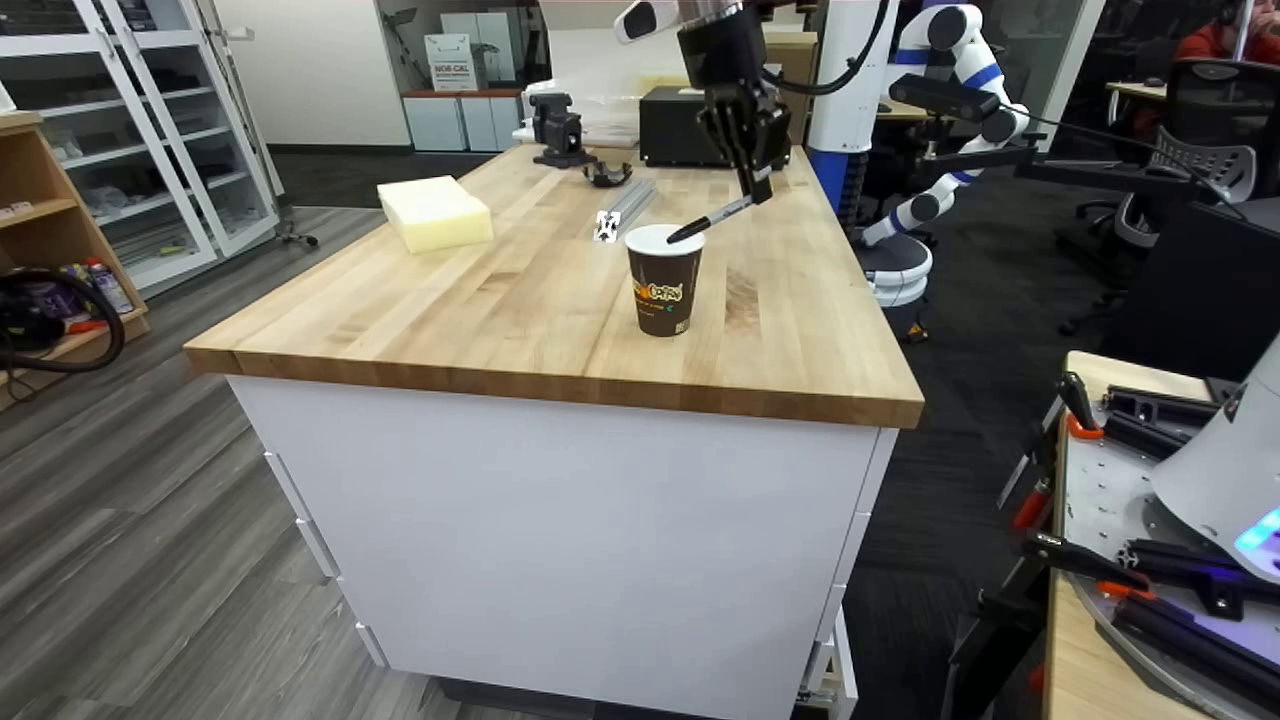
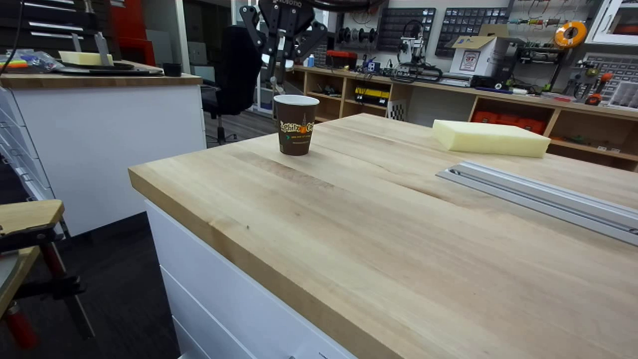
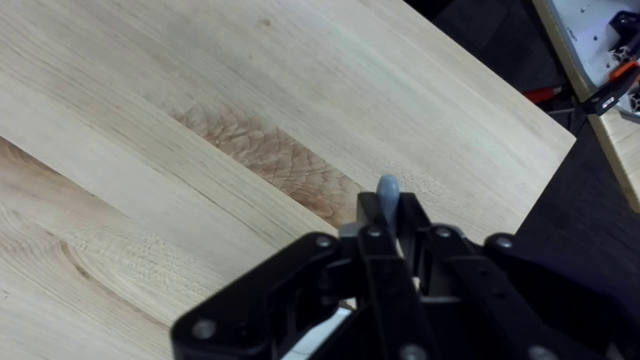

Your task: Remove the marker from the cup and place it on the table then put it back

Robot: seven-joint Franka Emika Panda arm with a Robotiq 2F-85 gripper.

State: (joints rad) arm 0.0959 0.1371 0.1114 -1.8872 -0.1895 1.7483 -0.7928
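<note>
The big wooden table holds your paper cup, which stands upright near one end, so a marker can go in or out from the top. Your robot hand is pinched tight on just the marker's pale end. That looks like a good place to hold it, since the dark end is left free to reach the cup. The marker slants down, its dark end at the cup's rim in an exterior view, but you can't be sure it touches. Taking out or putting back? It's hard to say. With that slant it might bump the rim and knock the cup over, so moving it gently seems wise. The yellow block and metal bar lie apart from the cup, so they shouldn't get in your way
</note>
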